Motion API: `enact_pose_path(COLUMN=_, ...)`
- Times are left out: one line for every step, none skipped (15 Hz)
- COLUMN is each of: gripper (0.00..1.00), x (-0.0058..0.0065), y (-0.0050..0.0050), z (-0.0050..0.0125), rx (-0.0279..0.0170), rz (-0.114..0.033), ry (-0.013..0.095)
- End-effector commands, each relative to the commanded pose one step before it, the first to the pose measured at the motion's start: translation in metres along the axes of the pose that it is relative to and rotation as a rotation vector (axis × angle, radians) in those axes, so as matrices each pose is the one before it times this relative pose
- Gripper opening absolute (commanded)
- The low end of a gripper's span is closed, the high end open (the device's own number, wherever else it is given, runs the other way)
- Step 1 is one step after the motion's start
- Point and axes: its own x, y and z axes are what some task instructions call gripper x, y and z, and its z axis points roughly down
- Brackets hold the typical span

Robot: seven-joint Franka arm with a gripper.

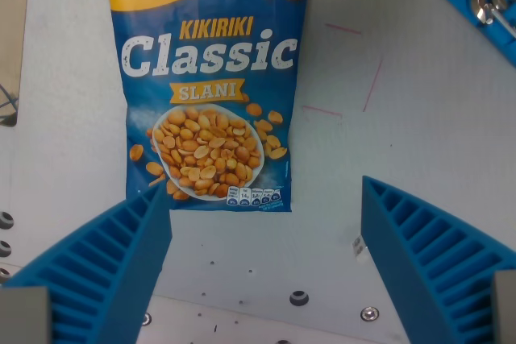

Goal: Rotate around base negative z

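In the wrist view our gripper (pixel 266 255) hangs released, holding nothing, just below the peanut bag (pixel 211 86). Turning could, we judge, sweep the finger (pixel 105 267) nearest the bag across its lower corner (they look close). Bare table (pixel 403 118) lies right of the bag.

The gripper (pixel 266 235) has two blue ribbed wedge-shaped fingers (pixel 101 267) on grey mounts.

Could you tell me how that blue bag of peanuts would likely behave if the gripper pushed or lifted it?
The peanut bag lies flat and looks like thin glossy film, so it would probably slide rather than roll or tip. Lifted by one edge, it would likely sag, its loose contents shifting. It seems light for its size.
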Motion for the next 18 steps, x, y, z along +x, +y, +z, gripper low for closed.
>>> enact_pose_path(gripper=1.0, x=0.0, y=0.00025, z=-0.00204, rx=-0.00081, rz=0.0138, ry=0.004)
enact_pose_path(gripper=1.0, x=0.0, y=0.0, z=0.0, rx=0.00018, rz=0.0133, ry=0.0)
enact_pose_path(gripper=1.0, x=0.0, y=0.0, z=0.0, rx=0.00018, rz=0.0133, ry=0.0)
enact_pose_path(gripper=1.0, x=0.0, y=0.0, z=0.0, rx=0.00018, rz=0.0133, ry=0.0)
enact_pose_path(gripper=1.0, x=0.0, y=0.0, z=0.0, rx=0.00018, rz=0.0133, ry=0.0)
enact_pose_path(gripper=1.0, x=0.0, y=0.0, z=0.0, rx=0.00018, rz=0.0133, ry=0.0)
enact_pose_path(gripper=1.0, x=0.0, y=0.0, z=0.0, rx=0.00018, rz=0.0133, ry=0.0)
enact_pose_path(gripper=1.0, x=0.0, y=0.0, z=0.0, rx=0.00018, rz=0.0133, ry=0.0)
enact_pose_path(gripper=1.0, x=0.0, y=0.0, z=0.0, rx=0.00018, rz=0.0133, ry=0.0)
enact_pose_path(gripper=1.0, x=0.0, y=0.0, z=0.0, rx=0.00018, rz=0.0133, ry=0.0)
enact_pose_path(gripper=1.0, x=0.0, y=0.0, z=0.0, rx=0.00018, rz=0.0133, ry=0.0)
enact_pose_path(gripper=1.0, x=0.0, y=0.0, z=0.0, rx=0.00018, rz=0.0133, ry=0.0)
enact_pose_path(gripper=1.0, x=0.0, y=0.0, z=0.0, rx=0.00018, rz=0.0133, ry=0.0)
enact_pose_path(gripper=1.0, x=0.0, y=0.0, z=0.0, rx=0.00018, rz=0.0133, ry=0.0)
enact_pose_path(gripper=1.0, x=0.0, y=0.0, z=0.0, rx=0.00018, rz=0.0133, ry=0.0)
enact_pose_path(gripper=1.0, x=0.0, y=0.0, z=0.0, rx=0.00018, rz=0.0133, ry=0.0)
enact_pose_path(gripper=1.0, x=0.0, y=0.0, z=0.0, rx=0.00018, rz=0.0133, ry=0.0)
enact_pose_path(gripper=1.0, x=0.0, y=0.0, z=0.0, rx=0.00018, rz=0.0133, ry=0.0)
